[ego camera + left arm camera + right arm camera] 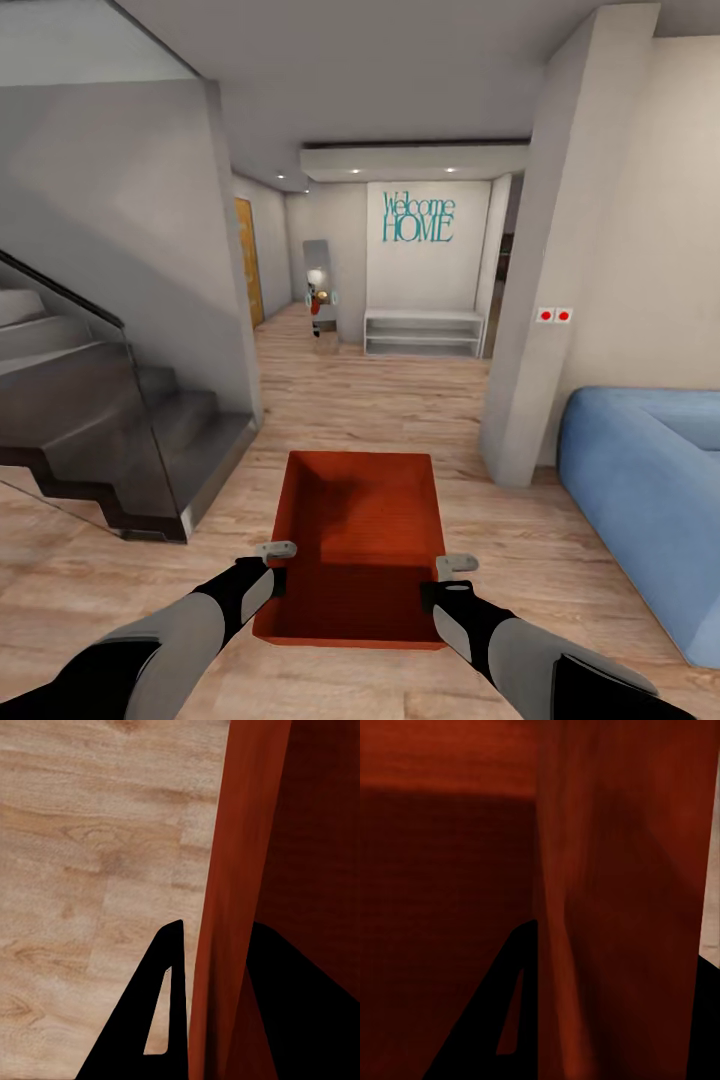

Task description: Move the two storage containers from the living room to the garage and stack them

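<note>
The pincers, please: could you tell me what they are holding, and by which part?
One orange-red rectangular plastic bin, held by both: left pincer clamps its left side wall, right pincer its right wall.

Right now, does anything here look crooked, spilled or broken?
Nothing stands out. The orange-red container is held level above the wood floor, the left gripper clamped on one side wall and the right gripper on the other. It looks empty and undamaged.

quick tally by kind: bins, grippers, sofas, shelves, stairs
bin: 1
grippers: 2, left gripper and right gripper, each clamped on a side wall of the bin
sofa: 1
shelf: 1
stairs: 1
total: 6
</note>
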Controlling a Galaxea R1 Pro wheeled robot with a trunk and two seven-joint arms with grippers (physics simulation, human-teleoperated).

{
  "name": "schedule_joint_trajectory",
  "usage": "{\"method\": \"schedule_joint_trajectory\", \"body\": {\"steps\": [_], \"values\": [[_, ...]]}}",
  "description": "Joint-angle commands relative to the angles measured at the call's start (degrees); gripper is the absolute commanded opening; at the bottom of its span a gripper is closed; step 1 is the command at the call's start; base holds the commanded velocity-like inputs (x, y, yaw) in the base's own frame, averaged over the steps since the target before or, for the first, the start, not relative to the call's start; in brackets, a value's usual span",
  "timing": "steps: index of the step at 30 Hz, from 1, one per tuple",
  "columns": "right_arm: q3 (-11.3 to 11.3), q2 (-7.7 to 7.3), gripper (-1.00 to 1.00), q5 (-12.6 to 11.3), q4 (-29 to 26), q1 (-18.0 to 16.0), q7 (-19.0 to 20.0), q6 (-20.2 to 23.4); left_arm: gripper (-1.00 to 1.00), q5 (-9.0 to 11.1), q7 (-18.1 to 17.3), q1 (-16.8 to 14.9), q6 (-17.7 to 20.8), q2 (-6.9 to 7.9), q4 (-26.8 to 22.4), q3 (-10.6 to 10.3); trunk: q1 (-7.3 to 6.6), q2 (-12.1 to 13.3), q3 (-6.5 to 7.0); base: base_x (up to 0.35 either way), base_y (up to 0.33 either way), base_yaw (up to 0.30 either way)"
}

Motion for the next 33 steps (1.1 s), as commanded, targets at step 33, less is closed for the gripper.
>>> {"method": "schedule_joint_trajectory", "body": {"steps": [33], "values": [[-0.96, -0.75, -1.00, 1.23, -0.13, -0.08, -0.49, 0.31, -1.00, 0.86, 0.39, 0.03, 0.30, -0.01, 0.14, -2.23, 0.05, -0.07, -0.09, 0.321, 0.000, 0.000]]}}
